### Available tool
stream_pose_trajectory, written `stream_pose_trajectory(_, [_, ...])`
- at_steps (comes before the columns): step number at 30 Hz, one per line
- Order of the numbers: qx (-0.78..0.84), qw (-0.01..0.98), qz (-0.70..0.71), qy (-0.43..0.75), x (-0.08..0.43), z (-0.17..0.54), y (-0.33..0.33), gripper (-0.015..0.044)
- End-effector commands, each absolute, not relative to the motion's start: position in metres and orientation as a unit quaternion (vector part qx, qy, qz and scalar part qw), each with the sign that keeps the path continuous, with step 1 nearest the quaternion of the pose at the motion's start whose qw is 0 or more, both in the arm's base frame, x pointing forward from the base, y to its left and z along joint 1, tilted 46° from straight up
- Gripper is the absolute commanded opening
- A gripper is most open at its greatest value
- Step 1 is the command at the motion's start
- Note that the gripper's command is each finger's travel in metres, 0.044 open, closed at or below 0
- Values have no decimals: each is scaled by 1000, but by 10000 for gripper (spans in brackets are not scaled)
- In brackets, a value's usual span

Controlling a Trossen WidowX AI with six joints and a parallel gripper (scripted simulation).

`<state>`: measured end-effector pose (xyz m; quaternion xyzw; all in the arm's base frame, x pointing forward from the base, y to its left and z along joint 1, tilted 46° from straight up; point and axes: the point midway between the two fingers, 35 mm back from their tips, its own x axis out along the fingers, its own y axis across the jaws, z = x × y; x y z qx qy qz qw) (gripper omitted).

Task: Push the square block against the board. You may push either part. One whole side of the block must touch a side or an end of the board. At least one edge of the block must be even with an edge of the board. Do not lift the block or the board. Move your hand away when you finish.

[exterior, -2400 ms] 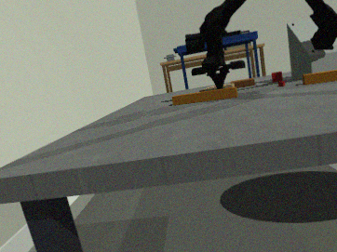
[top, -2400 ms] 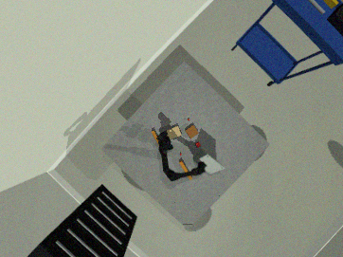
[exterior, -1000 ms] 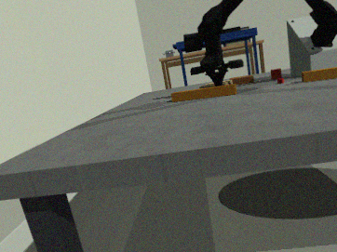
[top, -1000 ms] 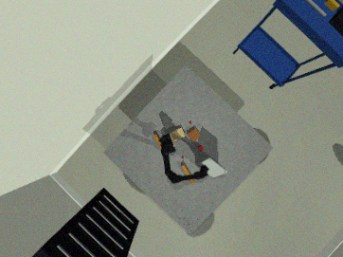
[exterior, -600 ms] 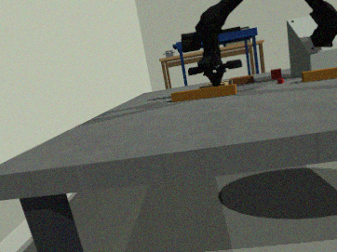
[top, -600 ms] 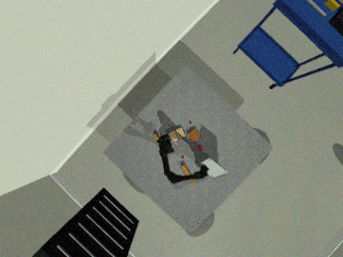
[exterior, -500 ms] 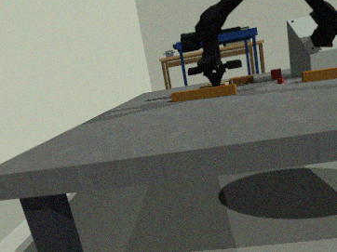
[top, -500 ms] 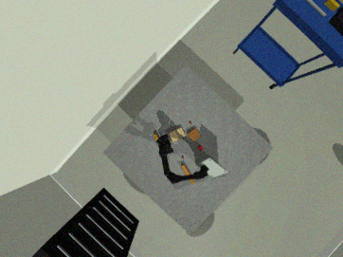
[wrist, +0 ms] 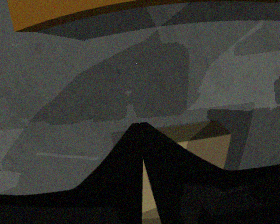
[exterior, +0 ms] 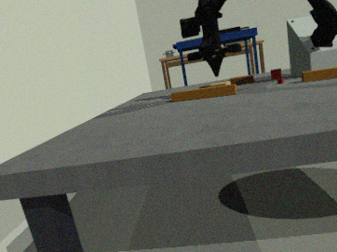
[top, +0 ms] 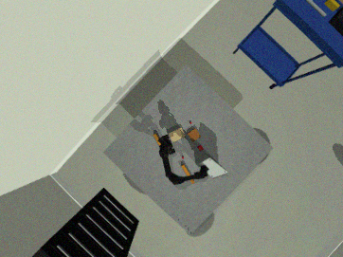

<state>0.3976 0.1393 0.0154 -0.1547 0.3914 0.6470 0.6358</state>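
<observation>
A light tan flat piece [top: 176, 134] [exterior: 219, 84] [wrist: 212, 150] lies on the table. A brown, roughly square piece [top: 193, 134] [exterior: 242, 80] lies just right of it in the top view, with a narrow gap seeming to part them. I cannot tell surely which is block and which is board. My gripper [exterior: 216, 74] [wrist: 139, 130] is shut and empty, its tips raised above the table beside the tan piece. In the wrist view the fingers hide much of the tan piece; the brown piece does not show clearly there.
An orange bar [top: 156, 139] [exterior: 204, 92] [wrist: 60, 12] lies beside the gripper. A second orange bar [top: 188, 172] [exterior: 321, 74] lies nearer the arm's base. A red cube [top: 200, 148] [exterior: 276, 74] and small red bits lie past the brown piece. A pale panel [top: 215, 167] stands by the base.
</observation>
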Motion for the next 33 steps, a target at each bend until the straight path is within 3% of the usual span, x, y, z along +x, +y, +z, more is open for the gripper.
stream_pose_trajectory(1, [-166,633,653,383,392,11,133,0])
stream_pose_trajectory(8, [-165,633,653,382,385,-28,172,0])
stream_pose_trajectory(33, [-167,633,652,383,379,-48,150,0])
